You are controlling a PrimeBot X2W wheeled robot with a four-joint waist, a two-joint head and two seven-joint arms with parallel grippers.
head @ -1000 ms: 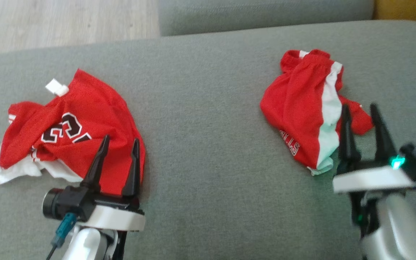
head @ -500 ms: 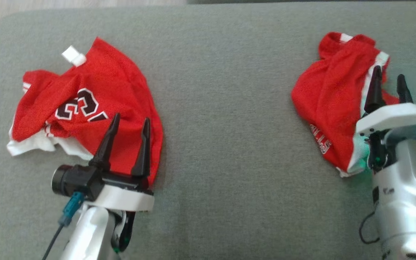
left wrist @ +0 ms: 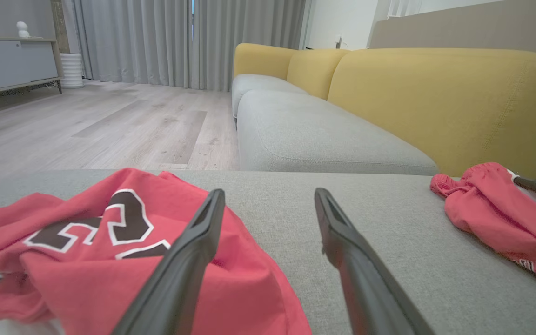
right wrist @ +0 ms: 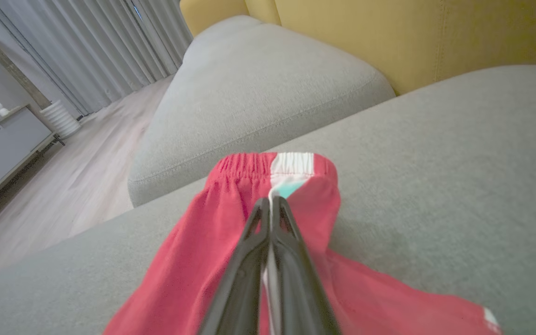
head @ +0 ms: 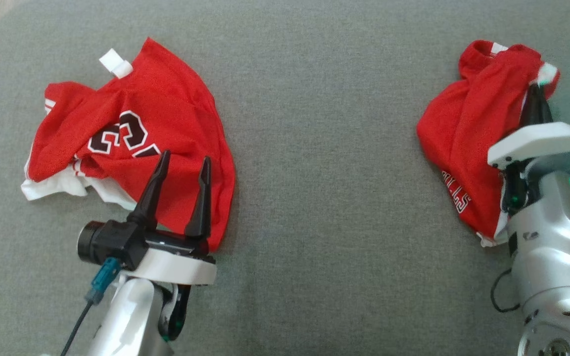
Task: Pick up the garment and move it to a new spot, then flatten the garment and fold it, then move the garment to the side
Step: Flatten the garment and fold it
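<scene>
The garment, a crumpled pair of red shorts [head: 463,128] with a white side stripe, lies at the right of the grey cushion. My right gripper [head: 537,95] is shut on its fabric near the elastic waistband [right wrist: 272,163]. In the right wrist view the two fingers [right wrist: 271,201] are pressed together, pinching the white stripe. A red jersey [head: 156,113] with black and white numbers lies bunched at the left. My left gripper [head: 186,157] hovers open over the jersey's near edge, with nothing between its fingers [left wrist: 189,260]. The shorts [left wrist: 496,209] also show at the right of the left wrist view.
Both garments rest on a wide grey sofa cushion [head: 314,148]. Behind it stand a yellow backrest [left wrist: 435,93] and another grey seat [left wrist: 305,135]. A wooden floor [left wrist: 86,125] and a low cabinet [left wrist: 7,60] lie beyond the cushion's left end.
The head camera has tilted down. My right gripper has reached forward along the shorts and closed on the white stripe by the waistband. The left gripper stays open over the jersey.
</scene>
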